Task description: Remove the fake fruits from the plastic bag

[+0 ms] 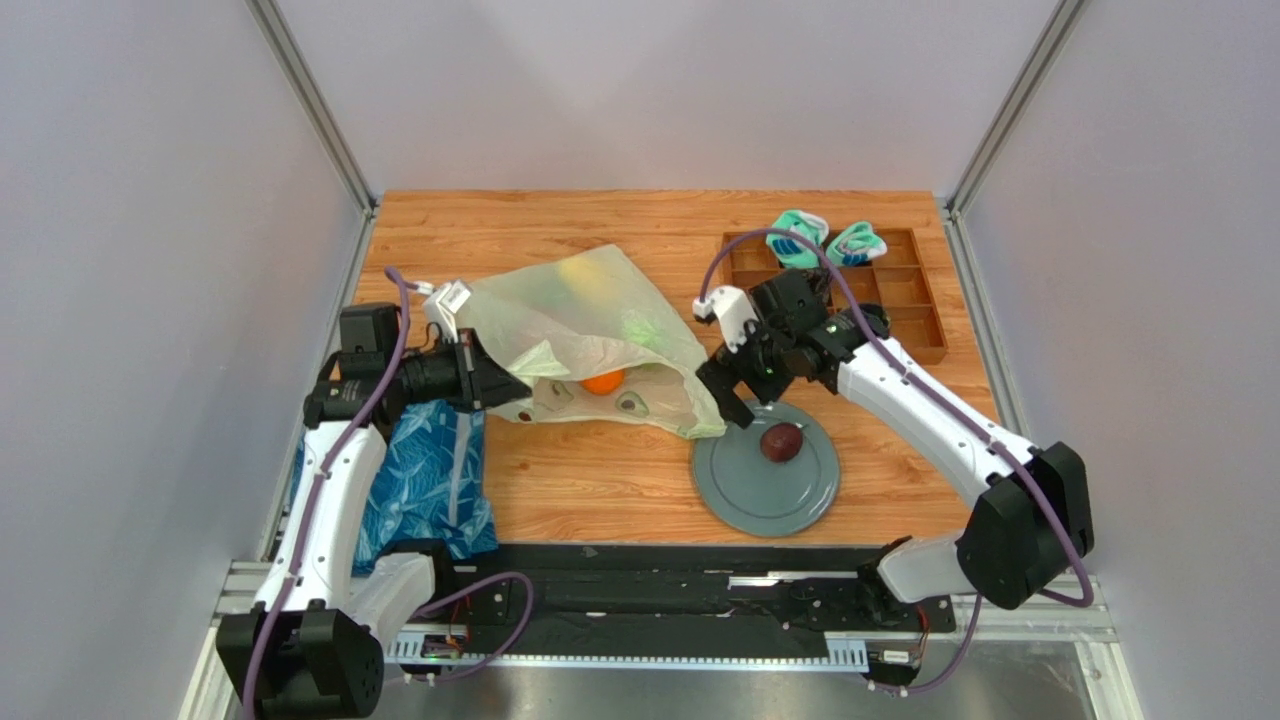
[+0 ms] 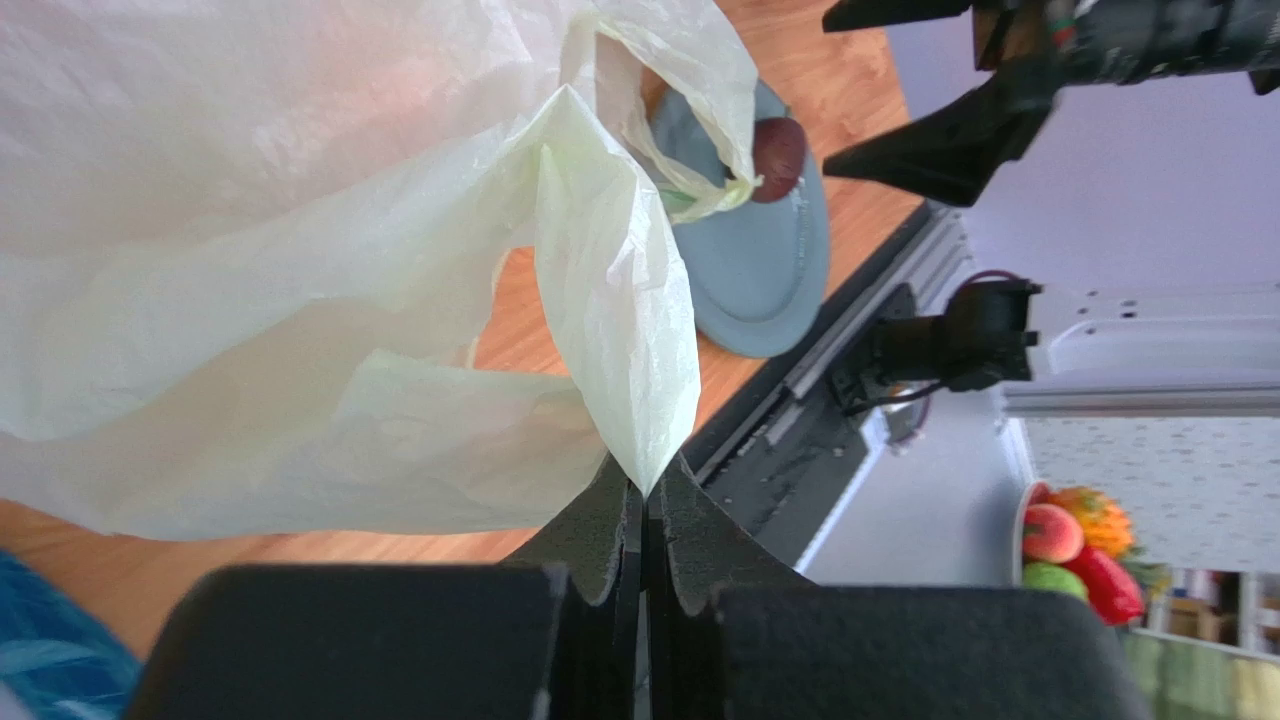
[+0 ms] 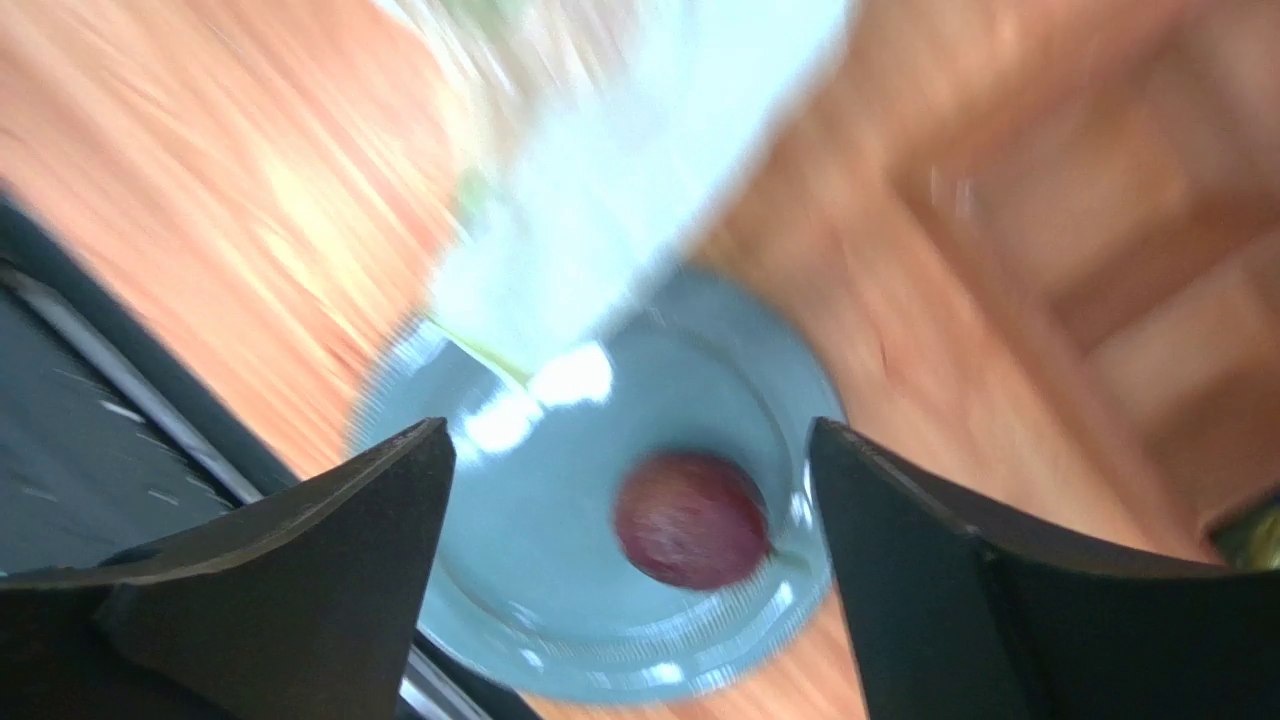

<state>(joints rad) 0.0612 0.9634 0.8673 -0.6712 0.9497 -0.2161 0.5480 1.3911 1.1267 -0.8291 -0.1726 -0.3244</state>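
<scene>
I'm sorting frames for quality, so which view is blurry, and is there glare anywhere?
Right wrist: strong motion blur, white glare on the grey plate beside the dark fruit. Left wrist: sharp, the plastic bag bright and washed out at top. Top external: evenly lit, crisp.

In the top view, most of what lies inside the plastic bag [image 1: 594, 323] is being veiled by its translucent film. Yellow and green patches are being smeared into shapes whose kind cannot be told, and only an orange fruit [image 1: 603, 383] at the mouth is being shown plainly. The blue bag [image 1: 428, 480] is being partly covered by the left arm [image 1: 338, 480].

In the left wrist view the plastic bag is being cut off by the top and left edges. The plate [image 2: 766, 270] and the dark fruit [image 2: 778, 158] on it are being half hidden behind a fold.

The whole right wrist view is being blurred by motion, and the fingers of the right gripper [image 3: 631, 435] are being cropped by the bottom edge.
</scene>
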